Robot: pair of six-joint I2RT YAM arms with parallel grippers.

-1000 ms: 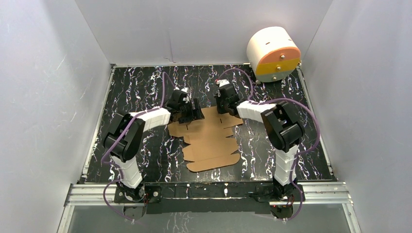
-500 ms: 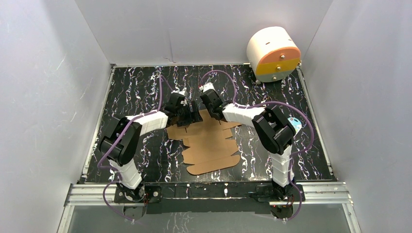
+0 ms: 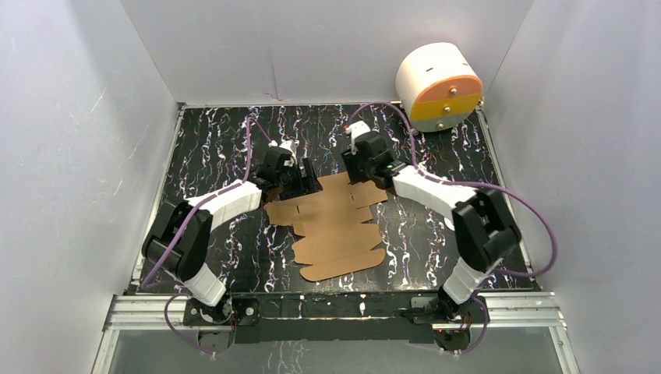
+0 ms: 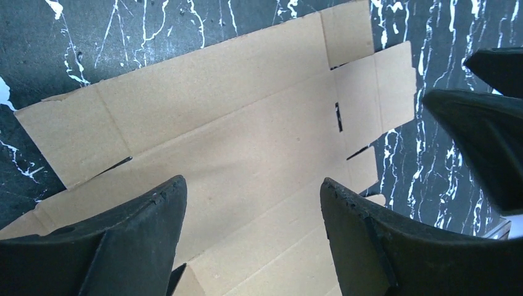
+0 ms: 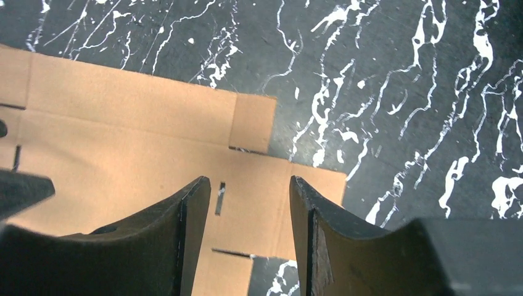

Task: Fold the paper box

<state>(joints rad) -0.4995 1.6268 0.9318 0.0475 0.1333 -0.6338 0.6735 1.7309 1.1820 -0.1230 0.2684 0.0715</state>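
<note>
Cardboard paper box (image 3: 335,226), flat; left gripper (image 4: 251,184) wide, right gripper (image 5: 249,181) parted, both empty; I fear sheet skidding when pinched.

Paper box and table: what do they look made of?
Paper box: brown cardboard, matte and unprinted. It is a flat die-cut sheet with cut slots and crease lines, probably corrugated, though no edge fluting shows.
Table: black surface with white marble-like veining. It looks like printed laminate or film, but real stone can't be ruled out.
</note>
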